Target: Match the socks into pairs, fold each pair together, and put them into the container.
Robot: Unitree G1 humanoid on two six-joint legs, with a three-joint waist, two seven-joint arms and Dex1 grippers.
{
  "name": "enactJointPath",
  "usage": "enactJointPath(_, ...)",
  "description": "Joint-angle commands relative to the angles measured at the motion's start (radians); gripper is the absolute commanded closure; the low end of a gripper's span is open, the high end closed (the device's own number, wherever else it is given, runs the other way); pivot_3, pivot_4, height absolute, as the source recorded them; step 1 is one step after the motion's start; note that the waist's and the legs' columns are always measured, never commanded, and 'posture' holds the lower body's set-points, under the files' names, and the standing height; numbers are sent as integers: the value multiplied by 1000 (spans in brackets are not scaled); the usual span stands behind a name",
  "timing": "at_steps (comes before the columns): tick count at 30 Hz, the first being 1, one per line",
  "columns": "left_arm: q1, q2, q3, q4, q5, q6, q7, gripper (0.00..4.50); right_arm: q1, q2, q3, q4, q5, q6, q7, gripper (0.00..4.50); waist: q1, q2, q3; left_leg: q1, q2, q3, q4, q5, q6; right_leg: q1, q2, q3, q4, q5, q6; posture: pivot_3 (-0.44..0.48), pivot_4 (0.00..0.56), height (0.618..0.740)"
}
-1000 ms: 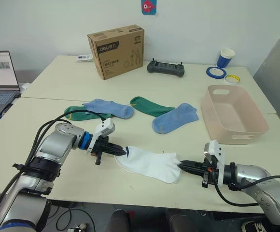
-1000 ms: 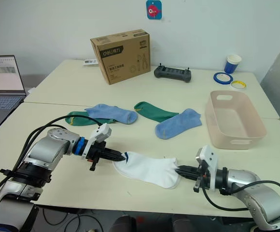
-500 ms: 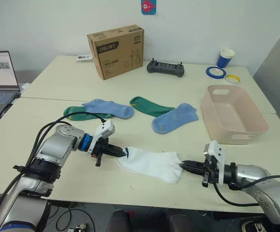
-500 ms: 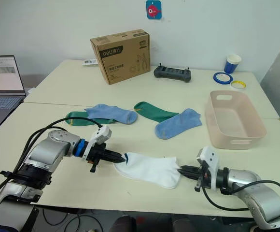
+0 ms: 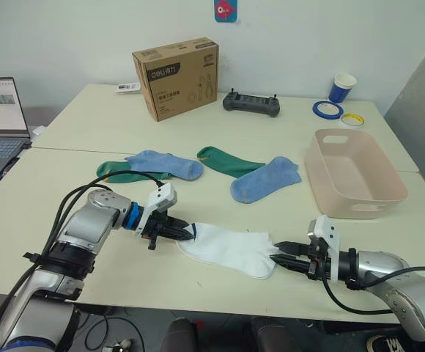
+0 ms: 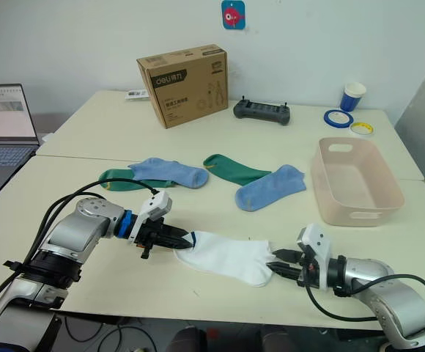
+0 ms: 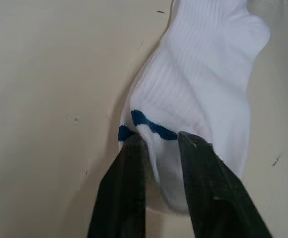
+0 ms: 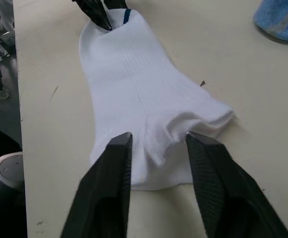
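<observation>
While the left gripper (image 7: 159, 148) opens its fingers at the blue-striped cuff of the white socks (image 5: 231, 249), the right gripper (image 8: 156, 148) has its fingers spread around their toe end. The socks lie flat near the table's (image 5: 286, 139) front edge. Blue socks (image 5: 265, 178) and green socks (image 5: 227, 160) lie mid-table; the basin (image 5: 355, 176) stands near the right edge.
</observation>
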Motion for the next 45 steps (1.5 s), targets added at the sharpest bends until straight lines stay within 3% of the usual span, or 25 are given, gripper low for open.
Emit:
enactJointPath(1,-7,34,66,-19,-17,-19,9,1914,3,-37,-56,-71,12,-12,5,1723,0,0,0,0,0,0,0,0,0,0,0,0,0,0,0,0,150,740)
enactJointPath(2,-10,35,97,-24,-43,-24,5,1635,1,-44,-82,-93,33,-1,1,1723,0,0,0,0,0,0,0,0,0,0,0,0,0,0,0,0,150,740)
enactJointPath(6,-13,28,148,-52,-100,11,-7,1635,-29,-43,-111,-144,57,5,-21,1723,0,0,0,0,0,0,0,0,0,0,0,0,0,0,0,0,150,740)
enactJointPath(11,21,-12,131,-162,-121,-8,-7,1635,-125,4,11,-165,18,-11,-33,1723,-1,0,0,0,0,0,0,0,0,0,0,0,0,0,0,0,150,740)
enactJointPath(12,26,-40,126,-183,-118,-27,15,1616,-139,8,57,-136,-26,-42,-25,1901,0,0,0,0,0,0,0,0,0,0,0,0,0,0,0,0,150,740)
enactJointPath(15,74,-73,65,-239,-65,-160,2,2213,-181,30,185,-18,-166,-156,-11,2663,1,0,0,0,0,0,0,0,0,0,0,0,0,0,0,0,150,740)
enactJointPath(20,103,-86,15,-156,21,-326,18,3764,-198,58,275,97,-287,-262,-1,4419,1,0,0,0,0,0,0,0,0,0,0,0,0,0,0,0,150,740)
enactJointPath(21,100,-88,9,-127,44,-358,35,4082,-193,57,279,108,-298,-267,0,4500,1,0,0,0,0,0,0,0,0,0,0,0,0,0,0,0,150,740)
enactJointPath(22,94,-92,7,-102,59,-378,48,4422,-186,53,279,116,-305,-277,5,4500,1,0,0,0,0,0,0,0,0,0,0,0,0,0,0,0,150,740)
enactJointPath(23,89,-95,7,-80,68,-389,58,4467,-177,47,278,124,-313,-287,9,4500,1,0,0,0,0,0,0,0,0,0,0,0,0,0,0,0,150,740)
enactJointPath(33,83,-56,13,55,114,-482,46,4467,-60,-39,195,106,-320,-326,56,4500,2,0,-2,1,0,0,0,0,0,1,0,0,0,0,0,0,150,740)
enactJointPath(38,69,-59,37,52,76,-455,35,4467,-22,-64,129,56,-260,-296,76,4500,1,1,-2,2,0,1,1,0,0,2,0,0,0,1,0,0,150,740)
enactJointPath(44,46,-56,105,-13,-41,-250,35,4467,-29,-38,-4,-67,-57,-103,40,4500,0,1,-2,1,0,0,0,0,0,1,0,0,1,1,0,0,150,740)
enactJointPath(45,37,-47,117,-10,-49,-224,36,4491,-23,-41,-31,-76,-35,-79,30,4320,0,1,-2,1,0,0,0,0,0,1,0,0,1,1,0,0,150,740)
